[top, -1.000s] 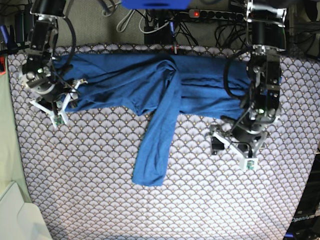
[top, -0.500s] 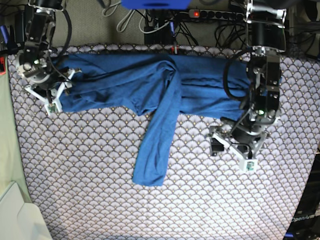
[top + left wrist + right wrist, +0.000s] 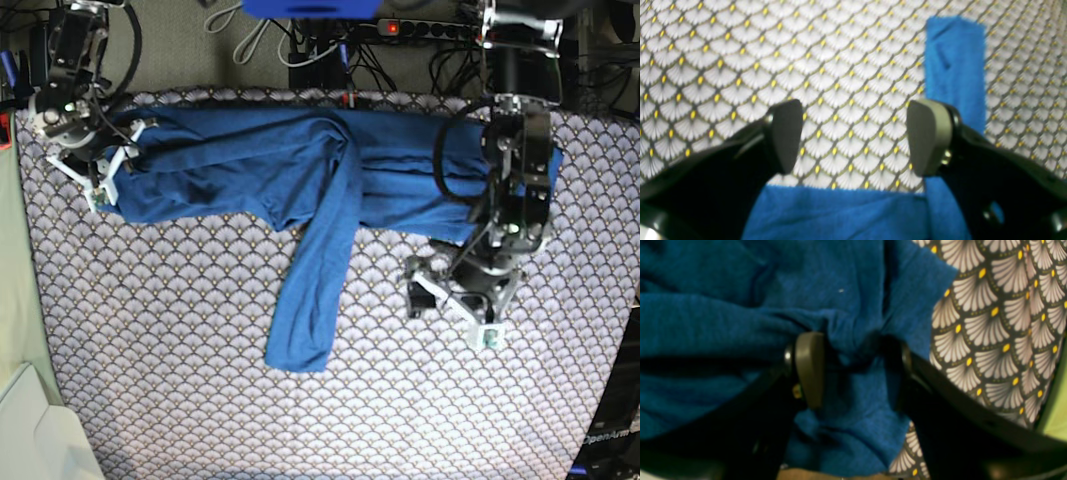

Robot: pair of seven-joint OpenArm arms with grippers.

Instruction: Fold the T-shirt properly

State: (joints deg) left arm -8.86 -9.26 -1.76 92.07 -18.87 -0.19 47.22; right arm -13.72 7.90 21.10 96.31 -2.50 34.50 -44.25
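Your T-shirt (image 3: 300,175) lies spread across the far half of the worktop (image 3: 180,400), on the scallop-patterned cover, with one long sleeve (image 3: 310,290) trailing down toward the near side. Your right gripper (image 3: 853,370) sits at the shirt's end by the worktop's edge, its jaws partly open above the bunched blue fabric, which shows through the gap between them; you cannot tell whether they pinch it. Your left gripper (image 3: 853,136) hangs just off the shirt's near edge, jaws released and apart over bare patterned cover (image 3: 773,50), with blue cloth behind them and the sleeve beside the one pad (image 3: 927,136).
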